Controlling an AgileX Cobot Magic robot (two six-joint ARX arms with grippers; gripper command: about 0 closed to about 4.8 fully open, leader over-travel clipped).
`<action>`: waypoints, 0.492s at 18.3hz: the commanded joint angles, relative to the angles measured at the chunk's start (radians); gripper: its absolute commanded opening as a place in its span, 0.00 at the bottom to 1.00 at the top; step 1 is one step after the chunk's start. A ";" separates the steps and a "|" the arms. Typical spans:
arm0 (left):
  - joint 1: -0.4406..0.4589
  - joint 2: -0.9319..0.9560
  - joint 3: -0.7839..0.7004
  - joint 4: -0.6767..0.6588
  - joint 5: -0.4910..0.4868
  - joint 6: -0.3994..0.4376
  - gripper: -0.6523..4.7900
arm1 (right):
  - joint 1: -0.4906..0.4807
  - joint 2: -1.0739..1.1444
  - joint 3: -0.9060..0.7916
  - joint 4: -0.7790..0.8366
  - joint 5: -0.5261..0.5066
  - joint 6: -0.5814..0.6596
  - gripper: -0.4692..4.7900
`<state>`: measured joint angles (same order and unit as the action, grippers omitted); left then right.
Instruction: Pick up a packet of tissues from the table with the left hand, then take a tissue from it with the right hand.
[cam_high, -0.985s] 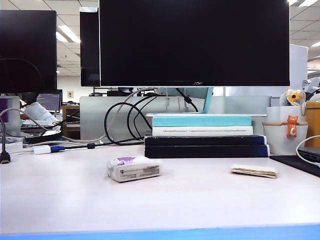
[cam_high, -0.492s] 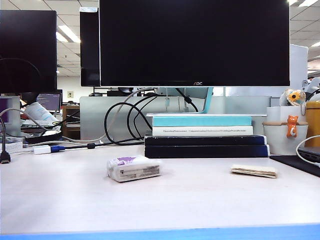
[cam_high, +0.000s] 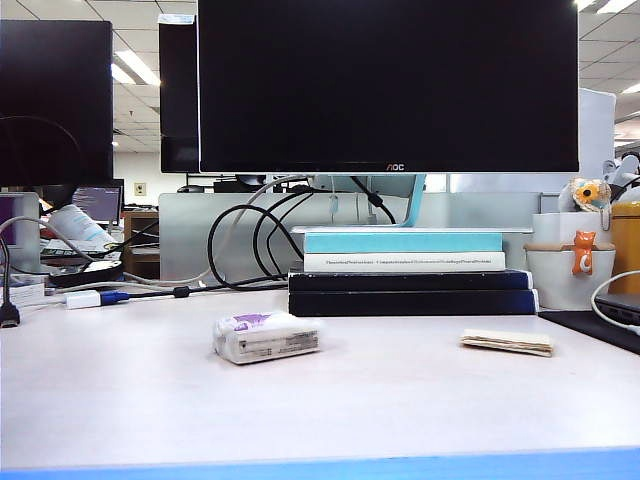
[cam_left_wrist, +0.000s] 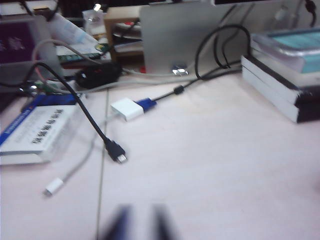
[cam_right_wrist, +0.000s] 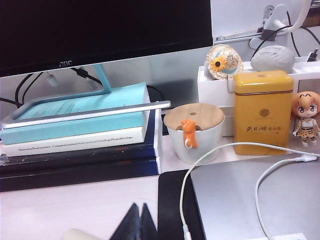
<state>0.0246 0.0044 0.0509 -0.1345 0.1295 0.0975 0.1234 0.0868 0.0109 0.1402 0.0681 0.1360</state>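
Observation:
The packet of tissues (cam_high: 266, 337), clear-white wrap with a purple patch, lies on the table (cam_high: 380, 410) left of centre. The folded cream tissue (cam_high: 507, 342) lies flat to its right, apart from it. Neither arm shows in the exterior view. In the left wrist view my left gripper (cam_left_wrist: 141, 221) is a blur low over bare table; its two fingertips stand a little apart with nothing between them, and the packet is out of that view. My right gripper (cam_right_wrist: 140, 220) is shut, tips touching, empty, just beside a cream-white corner (cam_right_wrist: 75, 234) that looks like the tissue.
Stacked books (cam_high: 410, 272) and a large monitor (cam_high: 388, 85) stand behind. Loose cables with a white adapter (cam_left_wrist: 127, 108) and a boxed book (cam_left_wrist: 37, 132) lie at the left. A white cup (cam_right_wrist: 193, 132), yellow tin (cam_right_wrist: 263, 111), black mat (cam_right_wrist: 172, 205) and white cords are at the right.

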 joint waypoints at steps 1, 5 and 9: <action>-0.001 -0.003 0.003 0.041 -0.020 0.018 0.11 | 0.002 -0.001 -0.011 -0.063 -0.023 0.043 0.09; -0.002 -0.003 0.003 0.038 -0.013 -0.001 0.11 | 0.002 -0.001 -0.011 -0.124 -0.024 0.043 0.09; -0.002 -0.003 0.003 0.038 -0.013 -0.001 0.11 | 0.002 -0.001 -0.011 -0.121 -0.022 0.043 0.09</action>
<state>0.0238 0.0048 0.0509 -0.1089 0.1127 0.0998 0.1253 0.0868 0.0109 0.0055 0.0483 0.1753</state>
